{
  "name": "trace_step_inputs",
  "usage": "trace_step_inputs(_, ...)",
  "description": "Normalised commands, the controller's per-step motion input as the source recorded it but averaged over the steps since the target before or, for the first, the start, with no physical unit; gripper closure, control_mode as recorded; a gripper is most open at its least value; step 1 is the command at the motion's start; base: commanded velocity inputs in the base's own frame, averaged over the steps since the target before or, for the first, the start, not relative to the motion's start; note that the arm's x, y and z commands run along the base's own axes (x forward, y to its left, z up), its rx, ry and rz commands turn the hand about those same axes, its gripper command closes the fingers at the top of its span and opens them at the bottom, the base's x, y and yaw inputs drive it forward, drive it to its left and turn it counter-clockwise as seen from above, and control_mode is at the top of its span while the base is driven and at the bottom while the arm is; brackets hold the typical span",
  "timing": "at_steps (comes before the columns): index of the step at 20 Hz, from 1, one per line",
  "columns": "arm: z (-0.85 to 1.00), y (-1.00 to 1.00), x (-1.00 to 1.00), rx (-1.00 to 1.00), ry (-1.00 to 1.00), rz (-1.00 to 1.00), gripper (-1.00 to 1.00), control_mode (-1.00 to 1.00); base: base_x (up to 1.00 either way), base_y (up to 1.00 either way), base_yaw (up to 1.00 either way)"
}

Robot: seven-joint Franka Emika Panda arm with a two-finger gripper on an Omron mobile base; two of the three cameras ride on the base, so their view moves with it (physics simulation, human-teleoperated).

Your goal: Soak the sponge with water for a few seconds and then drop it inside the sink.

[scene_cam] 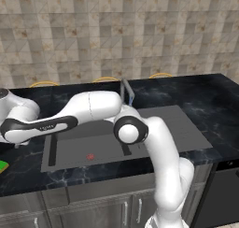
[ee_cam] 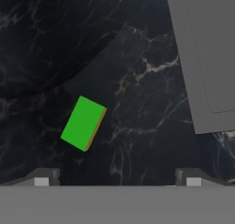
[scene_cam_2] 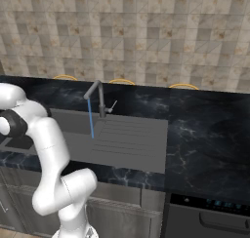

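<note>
The sponge lies flat on the black marbled countertop with its bright green face up and a yellow edge showing. In the left base view, the sponge peeks in at the left edge. My gripper hovers above the counter, open, its fingertips wide apart with nothing between them. The sponge sits ahead of them, left of centre. The sink runs along the upper right of the hand view. From the tap, a thin blue stream of water falls into the sink.
A small red spot marks the floor of the sink. My arm stretches left across the basin. The tiled wall stands behind the counter. A dark appliance front sits below the counter at the right.
</note>
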Motion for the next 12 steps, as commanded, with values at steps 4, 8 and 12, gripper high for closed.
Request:
trace_step_inputs(4, -0.17, 0.11, 0.0, 0.0, 0.0, 0.0, -1.0, -1.0, 0.0, 0.0, 0.0)
trace_step_inputs(8, -0.18, 0.12, 0.0, 0.01, 0.0, 0.0, -1.0, -1.0, 0.0, 0.0, 0.0)
trace_step_inputs(12, -0.28, 0.12, 0.01, 0.02, 0.0, -0.03, -1.0, -1.0, 0.0, 0.0, 0.0)
